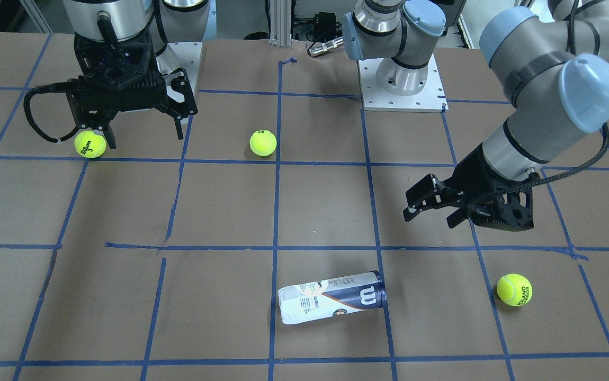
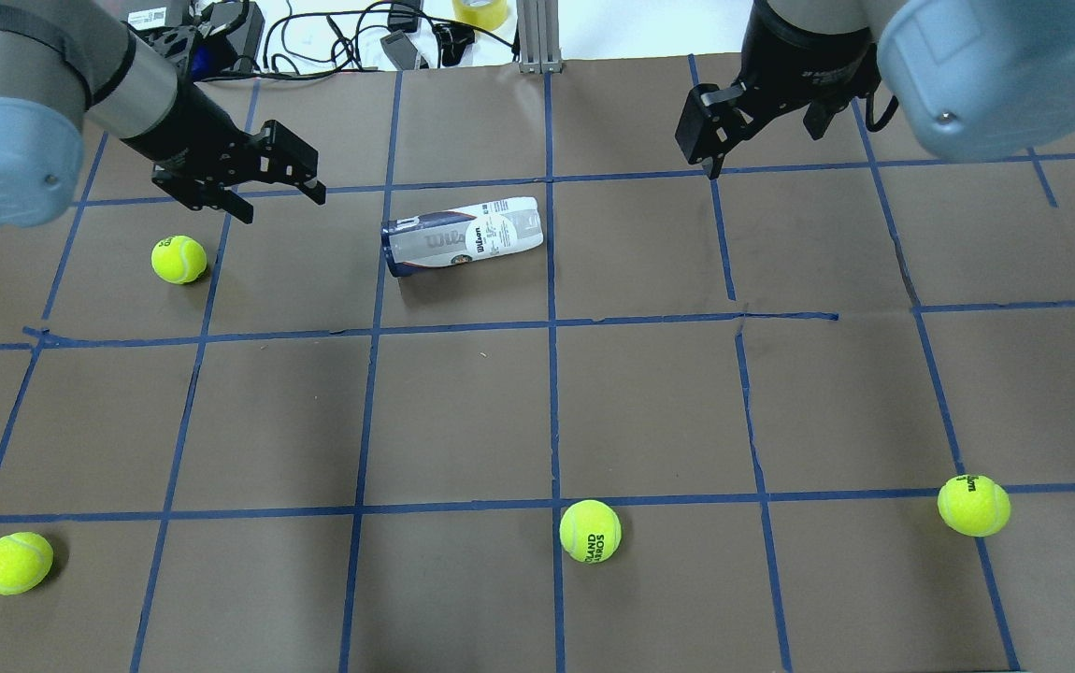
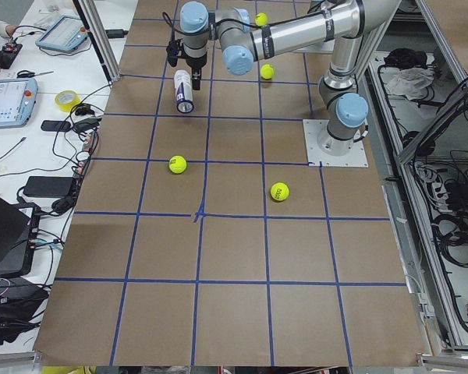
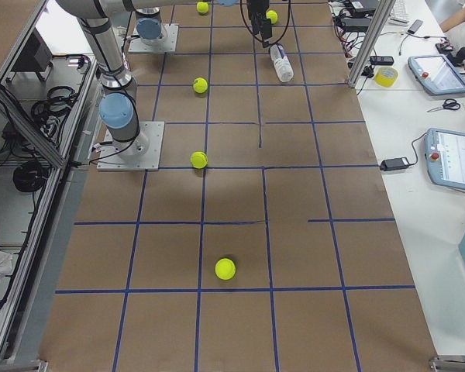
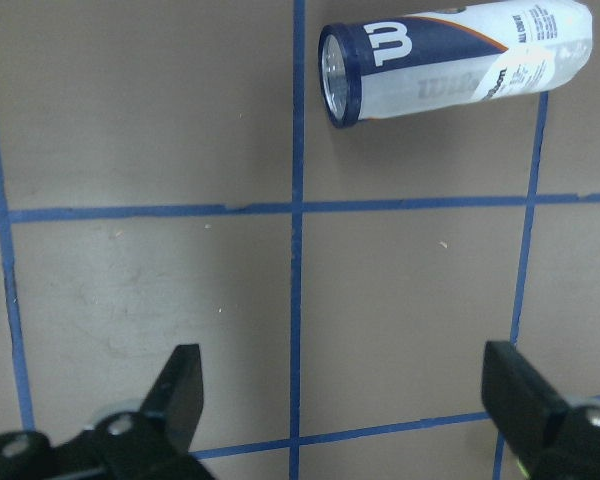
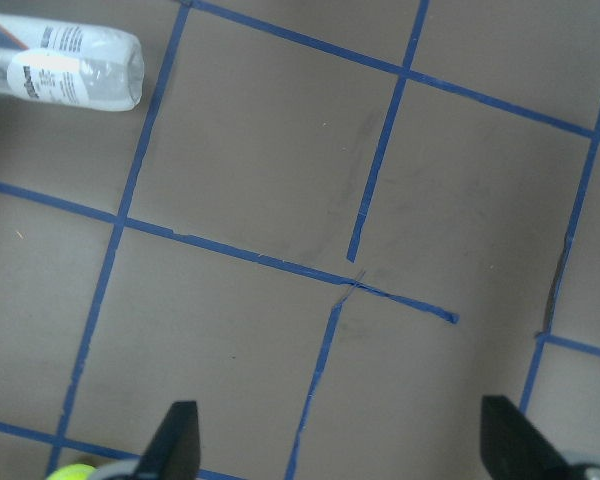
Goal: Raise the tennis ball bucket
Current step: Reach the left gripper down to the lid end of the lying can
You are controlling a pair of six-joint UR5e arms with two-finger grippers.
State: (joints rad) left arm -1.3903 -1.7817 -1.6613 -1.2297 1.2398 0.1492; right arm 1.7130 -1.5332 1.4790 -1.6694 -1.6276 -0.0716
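The tennis ball bucket (image 1: 331, 297) lies on its side on the brown table (image 1: 220, 201). It is a slim clear can with a white and navy label. It spans one grid square, each end reaching a blue tape line (image 1: 278, 211). Its dark blue rim (image 5: 340, 75) faces the left arm's side. You cannot tell whether balls are inside.

Expect it to be light, smooth and thin-walled, so a glancing touch will probably set it rolling and a hard squeeze may dent it. Your best hold looks to be from above, across the middle of the body, one finger on each side of the round wall.

The left gripper (image 1: 431, 214) hangs above the table near the rim end, jaws wide apart, holding nothing and not touching the can. In its wrist view the can sits ahead and off to the right. The right gripper (image 1: 144, 138), also spread and empty, is high up and well apart from the can. A tennis ball (image 1: 90, 144) lies on the table well behind it.

A second ball (image 1: 514, 289) rests near the can, beyond the rim end. A third ball (image 1: 262, 143) is well apart. Nothing lies between the left gripper and the can.
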